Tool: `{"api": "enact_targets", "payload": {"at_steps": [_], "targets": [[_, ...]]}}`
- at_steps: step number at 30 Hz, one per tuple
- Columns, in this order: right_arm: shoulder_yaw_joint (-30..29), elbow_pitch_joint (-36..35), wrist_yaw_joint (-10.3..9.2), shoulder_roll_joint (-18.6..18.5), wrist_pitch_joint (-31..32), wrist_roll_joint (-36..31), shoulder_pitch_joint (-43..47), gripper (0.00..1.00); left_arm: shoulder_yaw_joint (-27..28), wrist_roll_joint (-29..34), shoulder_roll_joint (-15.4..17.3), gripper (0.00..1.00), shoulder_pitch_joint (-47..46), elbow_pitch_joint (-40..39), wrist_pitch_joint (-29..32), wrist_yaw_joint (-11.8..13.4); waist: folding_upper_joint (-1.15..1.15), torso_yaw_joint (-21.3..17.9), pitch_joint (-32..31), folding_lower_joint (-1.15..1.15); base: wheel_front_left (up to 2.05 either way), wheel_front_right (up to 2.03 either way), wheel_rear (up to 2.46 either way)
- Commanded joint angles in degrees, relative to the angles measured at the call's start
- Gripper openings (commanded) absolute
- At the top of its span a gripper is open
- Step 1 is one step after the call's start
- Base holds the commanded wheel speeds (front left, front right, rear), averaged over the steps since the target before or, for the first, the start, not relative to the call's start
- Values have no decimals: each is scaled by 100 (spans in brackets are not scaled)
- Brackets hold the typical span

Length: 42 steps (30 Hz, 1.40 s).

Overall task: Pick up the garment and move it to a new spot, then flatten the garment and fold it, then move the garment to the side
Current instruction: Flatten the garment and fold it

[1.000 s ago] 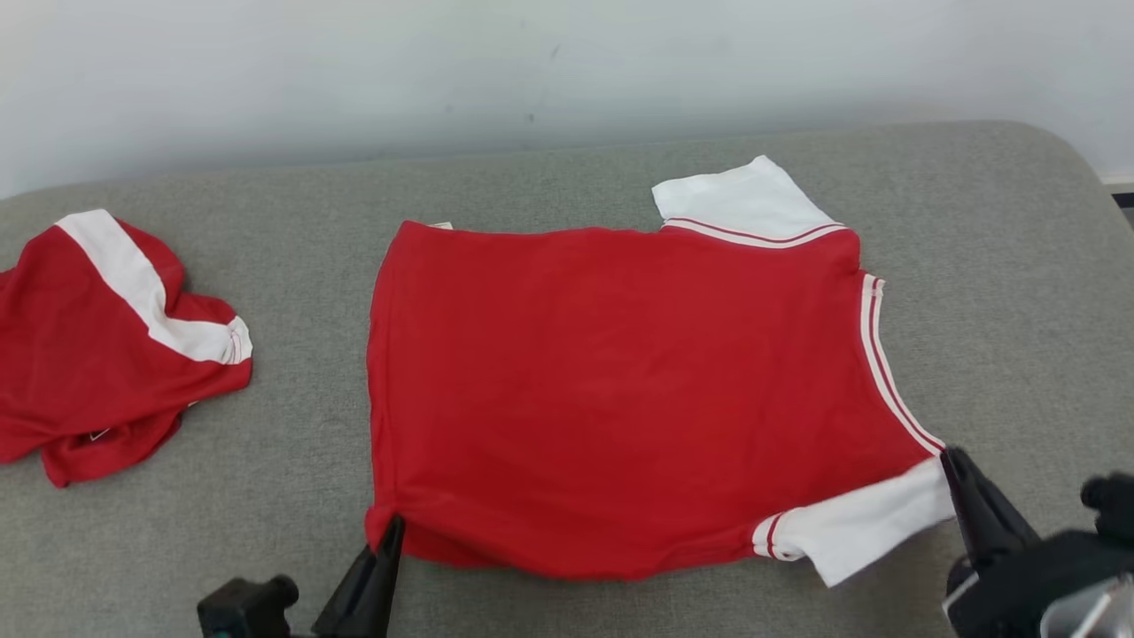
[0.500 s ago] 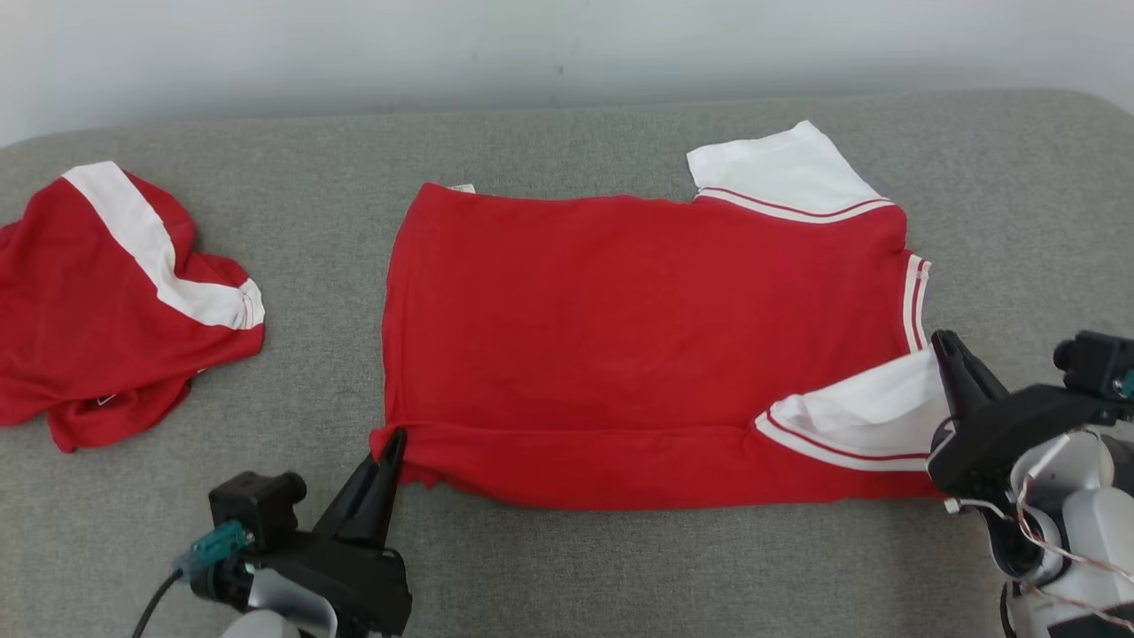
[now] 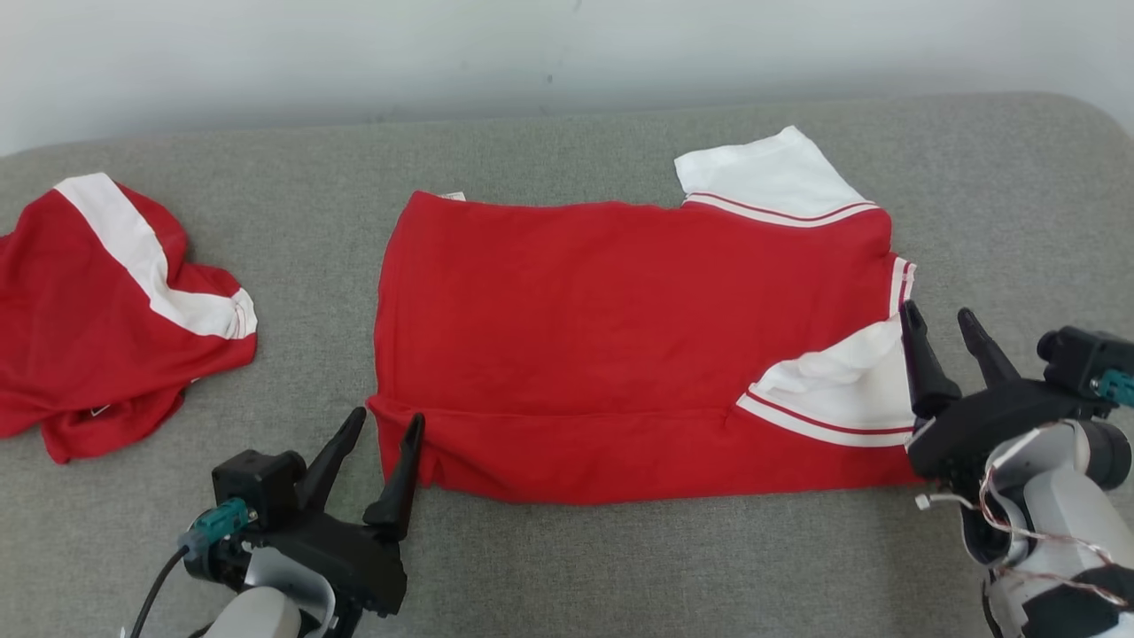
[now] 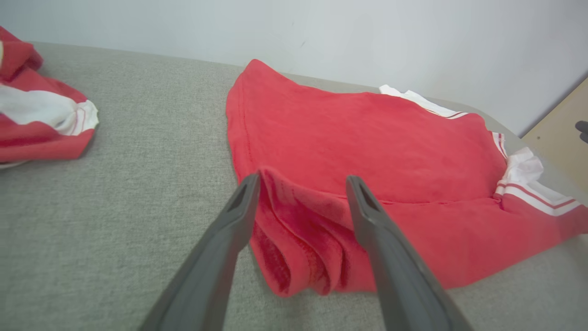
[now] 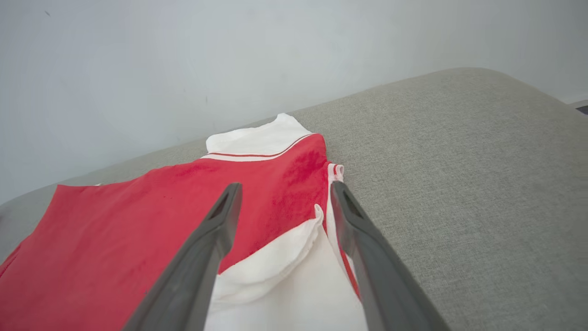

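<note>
The garment (image 3: 620, 328) is a red shirt with white sleeves, spread in the middle of the grey surface. Its near strip is folded over onto the body, and the near white sleeve (image 3: 850, 381) lies folded on top at the right. My left gripper (image 3: 387, 416) stands open at the near left corner, its fingers on either side of the folded hem (image 4: 294, 239). My right gripper (image 3: 935, 310) is open over the edge of the folded sleeve (image 5: 285, 257). Neither holds cloth.
A second red and white garment (image 3: 97, 319) lies crumpled at the far left of the grey cushioned surface (image 3: 567, 576). A pale wall (image 3: 567, 53) runs behind. The surface's rounded corner (image 3: 1081, 133) is at the far right.
Both grippers carried the shirt's near edge and sleeve over onto the body, then opened and let go. The head camera has shifted a little.
</note>
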Motion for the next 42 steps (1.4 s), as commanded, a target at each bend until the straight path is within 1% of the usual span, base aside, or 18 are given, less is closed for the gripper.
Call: {"api": "enact_targets", "payload": {"at_steps": [1,3,8,10,13,16,19,22,27,28,29,30,31,37,39,42], "targets": [[60,23,-11,-83,-71,42,136,100,30,38,-5,100,101,-5,-33,-14,-1,-5,-65,-1,0,0,0],[199,-3,-11,-207,-193,54,314,100,71,70,-10,100,243,-62,-43,20,-1,-2,-128,-1,0,0,0],[284,-157,-11,-436,-398,-5,947,100,25,280,-45,100,660,-271,-52,152,-1,-16,-195,-1,0,0,0],[284,-210,-11,-494,-433,-82,1180,100,8,339,-75,100,787,-329,-54,195,-1,-45,-177,-1,0,0,0],[261,-247,-11,-523,-444,-246,1387,100,2,492,-32,100,857,-380,-53,293,-1,-130,-105,-1,0,0,0],[225,-263,-11,-434,-465,-355,1420,100,30,684,-19,100,823,-422,-50,406,-1,-211,-3,-1,0,0,0],[201,-223,-11,-377,-442,-431,1359,100,67,750,-29,100,777,-403,-51,446,-1,-246,63,-1,0,0,0],[192,-47,-12,-245,-379,-610,1207,100,64,830,-31,100,619,-162,-50,494,-1,-264,181,-1,0,0,0],[212,199,-12,-76,-422,-694,1045,100,105,853,-82,100,342,147,-47,439,-1,-242,274,-1,0,0,0],[216,255,-12,-53,-419,-692,1022,80,135,848,-90,96,328,173,-47,424,-1,-240,282,-1,0,0,0],[222,308,-12,-33,-417,-682,1003,16,140,878,-80,48,326,223,-47,432,-1,-240,286,-1,0,0,0],[234,355,-12,-9,-439,-667,978,0,147,890,-69,33,317,255,-47,418,-1,-239,287,-1,0,0,0],[246,415,-12,14,-461,-653,948,0,176,891,-55,0,312,264,-47,395,-1,-241,283,-1,0,0,0],[228,692,-13,-24,-652,-518,940,0,353,788,-27,0,621,-57,-47,213,-1,-194,91,-1,0,0,0],[224,658,-13,-74,-734,-453,1014,0,379,742,6,0,783,-221,-48,173,-1,-170,-23,-1,0,0,0],[170,506,-13,-142,-760,-321,1219,0,453,637,40,0,1117,-512,-48,179,-1,-145,-202,-1,0,0,0]]}}
